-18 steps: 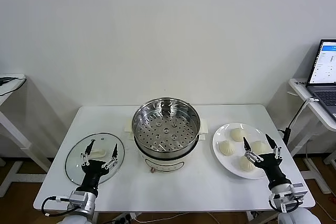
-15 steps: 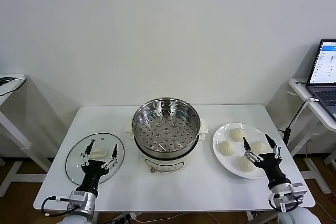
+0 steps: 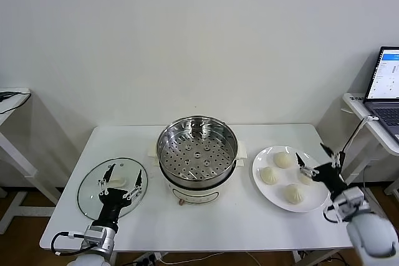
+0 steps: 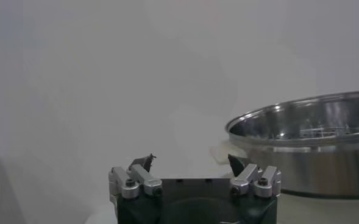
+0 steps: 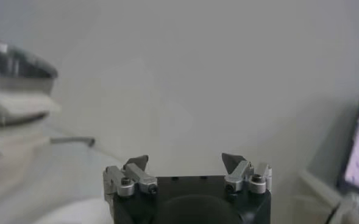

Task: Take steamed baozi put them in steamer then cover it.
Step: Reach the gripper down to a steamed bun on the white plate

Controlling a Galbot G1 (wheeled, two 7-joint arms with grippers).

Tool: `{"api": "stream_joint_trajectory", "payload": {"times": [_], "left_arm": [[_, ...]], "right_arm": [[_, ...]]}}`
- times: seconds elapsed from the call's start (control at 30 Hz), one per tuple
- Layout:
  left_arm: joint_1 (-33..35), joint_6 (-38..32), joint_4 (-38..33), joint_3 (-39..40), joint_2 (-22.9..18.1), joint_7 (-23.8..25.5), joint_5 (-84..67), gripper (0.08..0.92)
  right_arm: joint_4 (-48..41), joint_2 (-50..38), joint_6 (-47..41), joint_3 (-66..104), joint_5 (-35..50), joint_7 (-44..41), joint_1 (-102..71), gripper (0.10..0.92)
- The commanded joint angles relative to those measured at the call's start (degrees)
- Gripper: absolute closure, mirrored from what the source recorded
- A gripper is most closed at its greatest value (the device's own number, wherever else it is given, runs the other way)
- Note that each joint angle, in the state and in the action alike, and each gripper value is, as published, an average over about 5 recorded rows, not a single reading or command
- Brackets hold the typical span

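Note:
The steamer [image 3: 197, 152], a shiny steel pot with a perforated tray on a white base, stands uncovered at the table's middle; its rim also shows in the left wrist view [image 4: 307, 140]. Three steamed baozi [image 3: 283, 159] lie fully in view on a white plate [image 3: 265, 191] to the right, and another is partly hidden behind my right gripper [image 3: 318, 157]. That gripper hovers open over the plate's right edge, holding nothing. The cover [image 3: 90, 194], a glass lid, lies flat at the left. My left gripper [image 3: 123, 175] hangs open above it, empty.
A laptop [image 3: 386, 85] sits on a side table at the far right, close to my right arm. Another small table [image 3: 12, 98] stands at the far left. Bare white tabletop [image 3: 206, 228] runs along the front.
My right gripper has swung from the plate's front edge back and to the right, now at the plate's right side. The left gripper has barely shifted.

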Motion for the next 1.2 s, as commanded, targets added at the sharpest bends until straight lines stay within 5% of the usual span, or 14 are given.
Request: {"api": "stream_joint_trajectory", "payload": {"times": [0.03, 0.27, 0.43, 1.2], "left_arm": [[-0.12, 0.13, -0.11, 0.52, -0.31, -0.13, 0.51, 0.177], [0.15, 0.78, -0.71, 0.57, -1.39, -0.66, 0.83, 0.177], [0.22, 1.02, -0.66, 0.56, -2.13, -0.72, 1.21, 0.177], [0.66, 0.76, 0.65, 0.74, -2.94, -0.60, 2.33, 0.177]], "right_arm": [[-14.32, -19.23, -3.11, -24.21, -9.71, -20.82, 25.34, 0.203], [-24.86, -17.73, -2.82, -51.86, -12.23, -41.55, 54.45, 0.203], [-31.31, -12.27, -2.03, -64.09, -13.99, -47.35, 66.07, 0.203], [-47.84, 5.49, -0.21, -66.95, -19.78, -47.05, 66.78, 0.203]]}}
